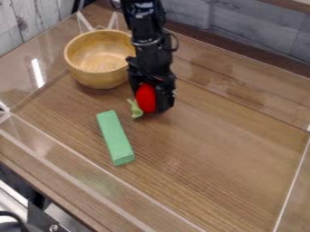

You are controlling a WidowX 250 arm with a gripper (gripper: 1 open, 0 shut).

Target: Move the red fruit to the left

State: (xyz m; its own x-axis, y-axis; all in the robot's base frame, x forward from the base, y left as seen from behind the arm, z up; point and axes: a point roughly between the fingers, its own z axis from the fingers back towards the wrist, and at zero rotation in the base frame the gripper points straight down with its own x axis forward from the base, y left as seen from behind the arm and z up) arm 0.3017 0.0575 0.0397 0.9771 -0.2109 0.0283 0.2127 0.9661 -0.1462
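The red fruit (pixel 145 97) is small, glossy and red, with its green leafy end (pixel 134 111) sticking out at the lower left. My black gripper (pixel 147 98) comes down from above and is shut on the red fruit, holding it at or just above the wooden table. It sits just right of the wooden bowl (pixel 100 59) and above the green block (pixel 115 137).
The wooden bowl stands at the back left, close to my gripper. The green rectangular block lies on the table to the front left. Clear plastic walls (pixel 31 72) ring the table (pixel 218 145).
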